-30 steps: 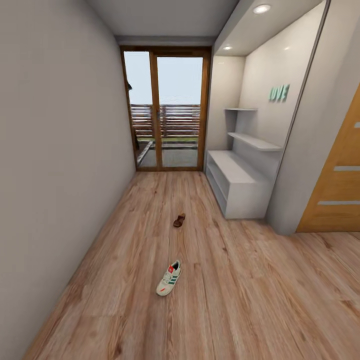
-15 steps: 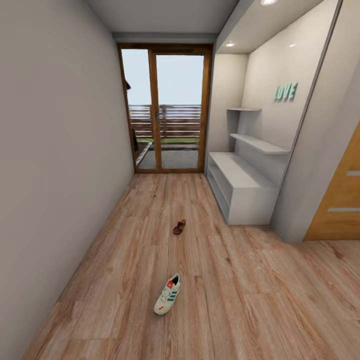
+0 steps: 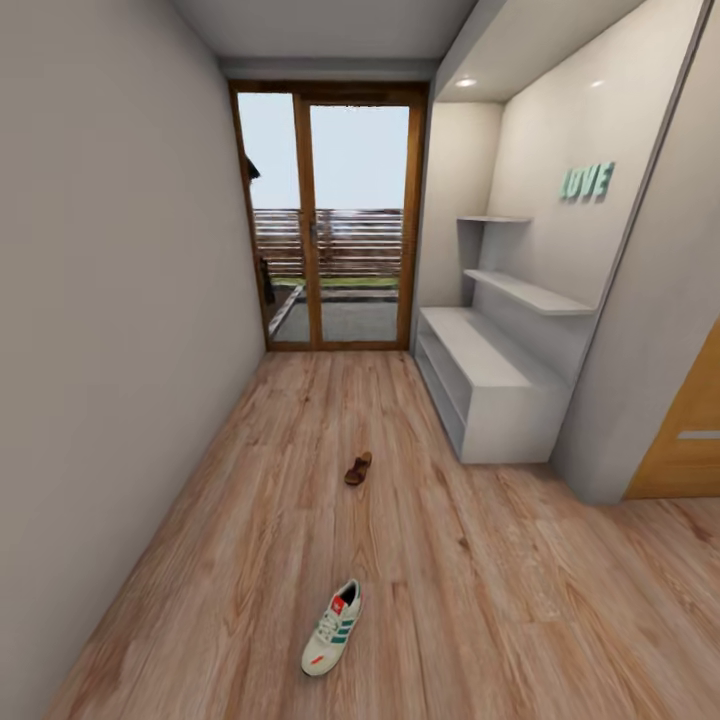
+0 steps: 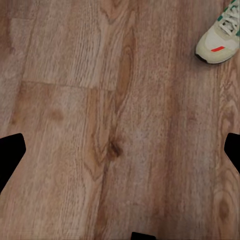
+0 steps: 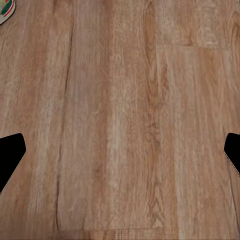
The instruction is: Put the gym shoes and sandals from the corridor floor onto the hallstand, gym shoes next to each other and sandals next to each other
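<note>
One white gym shoe point(image 3: 332, 628) with green stripes lies on the corridor floor point(image 3: 480, 600) near the front of the head view. One dark brown sandal point(image 3: 358, 468) lies farther down the corridor. The pale-grey hallstand point(image 3: 490, 385) stands against the right wall under teal LOVE letters point(image 3: 586, 182). My left gripper point(image 4: 121, 150) hangs open over bare planks, with the gym shoe's toe point(image 4: 219, 36) off to one side. My right gripper point(image 5: 121, 150) is open above the floor too, a sliver of the gym shoe point(image 5: 5, 11) at the picture's corner.
A glass door point(image 3: 330, 215) with a wooden frame closes the far end of the corridor. A plain grey wall point(image 3: 100, 350) runs along the left. An orange-brown wooden door point(image 3: 690, 440) sits at the right, past the hallstand's alcove.
The whole head view has shifted: the camera has come forward, so the gym shoe and sandal sit lower and nearer. The shoes themselves have not moved on the floor.
</note>
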